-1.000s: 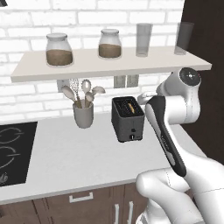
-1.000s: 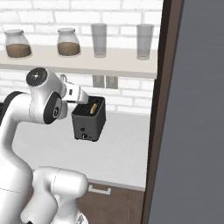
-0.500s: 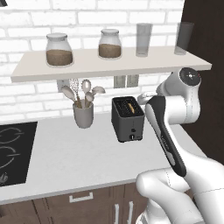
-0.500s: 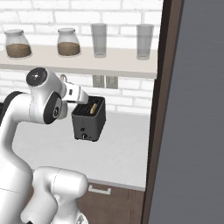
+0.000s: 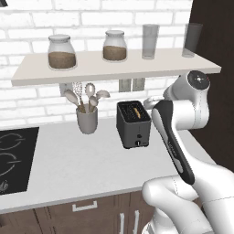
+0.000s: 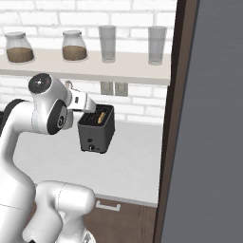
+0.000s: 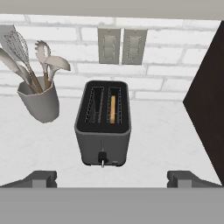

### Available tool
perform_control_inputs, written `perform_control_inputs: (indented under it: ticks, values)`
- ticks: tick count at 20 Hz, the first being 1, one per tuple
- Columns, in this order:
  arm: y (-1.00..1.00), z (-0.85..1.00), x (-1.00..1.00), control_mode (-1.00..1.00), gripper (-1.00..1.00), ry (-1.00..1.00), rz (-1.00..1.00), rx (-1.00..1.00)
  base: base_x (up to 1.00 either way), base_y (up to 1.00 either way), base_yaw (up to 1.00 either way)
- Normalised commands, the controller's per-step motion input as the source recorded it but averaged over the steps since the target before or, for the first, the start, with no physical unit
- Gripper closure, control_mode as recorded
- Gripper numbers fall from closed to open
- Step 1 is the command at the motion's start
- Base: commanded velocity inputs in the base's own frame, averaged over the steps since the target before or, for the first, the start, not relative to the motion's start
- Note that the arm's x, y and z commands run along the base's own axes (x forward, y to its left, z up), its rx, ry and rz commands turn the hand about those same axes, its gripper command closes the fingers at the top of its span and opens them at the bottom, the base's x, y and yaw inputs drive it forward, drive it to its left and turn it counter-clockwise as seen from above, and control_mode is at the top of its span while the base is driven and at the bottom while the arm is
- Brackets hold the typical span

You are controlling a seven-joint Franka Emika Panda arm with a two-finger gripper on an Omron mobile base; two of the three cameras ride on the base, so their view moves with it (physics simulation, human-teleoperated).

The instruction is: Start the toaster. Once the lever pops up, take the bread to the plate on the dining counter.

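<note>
The dark grey toaster (image 5: 133, 124) (image 6: 96, 129) stands on the white kitchen counter against the brick wall. In the hand view the toaster (image 7: 103, 127) is centred, its front with the small lever knob (image 7: 103, 158) facing me. The bread (image 7: 113, 109) stands on edge down in the right slot, and its tan top edge (image 5: 135, 111) (image 6: 100, 117) shows from both sides. My gripper (image 7: 113, 178) hovers above and in front of the toaster, open, its fingertips wide apart with nothing between them. The plate and the dining counter are out of view.
A grey utensil cup (image 5: 87, 119) (image 7: 39, 103) stands left of the toaster. Above is a shelf (image 5: 114, 66) with jars and glasses. A black cooktop (image 5: 11, 155) lies far left. A tall dark cabinet side (image 6: 209, 118) (image 7: 205, 100) closes off the right.
</note>
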Motion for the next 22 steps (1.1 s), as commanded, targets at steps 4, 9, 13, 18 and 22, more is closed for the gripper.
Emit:
perform_control_inputs:
  ticks: [4, 9, 13, 18, 22]
  values:
    - [0.00, 0.00, 0.00, -1.00, -1.00, 0.00, 0.00, 0.00, 0.00, 0.00, 0.00]
    - [0.00, 0.00, 0.00, -1.00, -1.00, 0.00, 0.00, 0.00, 0.00, 0.00, 0.00]
    - [0.00, 0.00, 0.00, -1.00, -1.00, 0.00, 0.00, 0.00, 0.00, 0.00, 0.00]
    - [0.00, 0.00, 0.00, -1.00, -1.00, 0.00, 0.00, 0.00, 0.00, 0.00, 0.00]
    - [0.00, 0.00, 0.00, -1.00, -1.00, 0.00, 0.00, 0.00, 0.00, 0.00, 0.00]
